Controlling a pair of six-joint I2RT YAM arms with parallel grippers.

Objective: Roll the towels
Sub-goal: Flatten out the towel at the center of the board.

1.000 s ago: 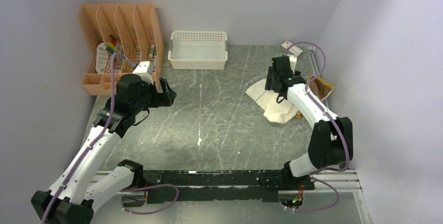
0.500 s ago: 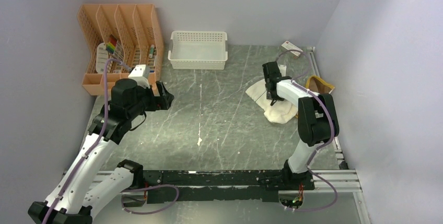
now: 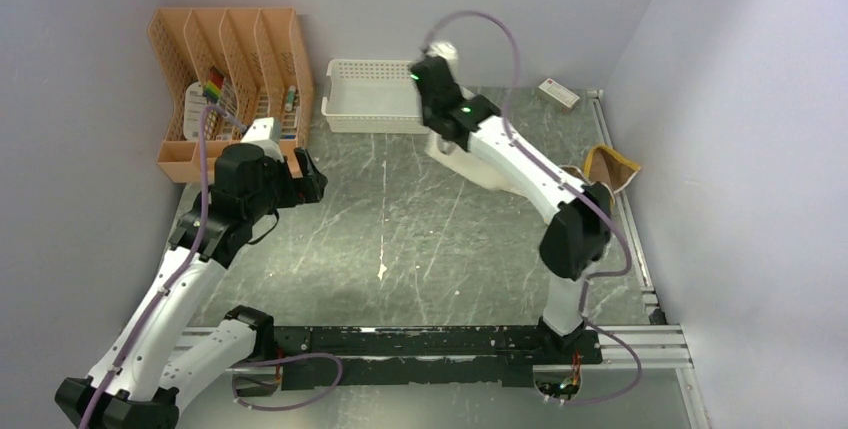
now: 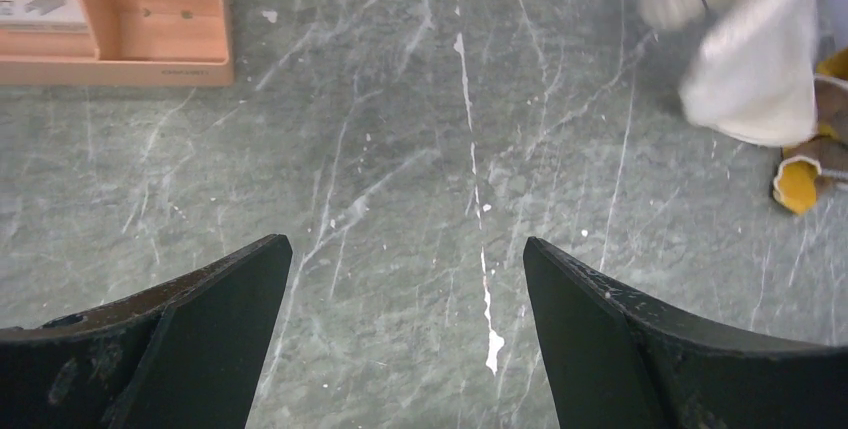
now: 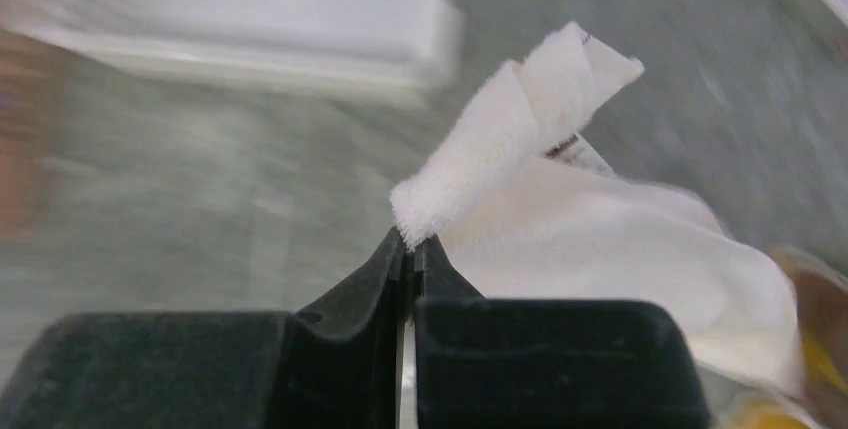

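On the grey worktop (image 3: 400,239), the white basket (image 3: 380,94) is set at the far edge. The white towel (image 5: 600,239) is gripped by a corner in the clenched right claw (image 5: 412,249), just before the basket. The mustard towel (image 4: 800,184) is seen by the right edge. The left claw (image 4: 405,244) is held released, empty.

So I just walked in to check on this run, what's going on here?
The right gripper is shut on a corner of the white towel, holding it up near the white basket with the rest hanging below. The mustard-yellow towel lies toward the right edge of the table, with no gripper on it. The left gripper is open over bare table, holding nothing. Nothing looks rolled yet.
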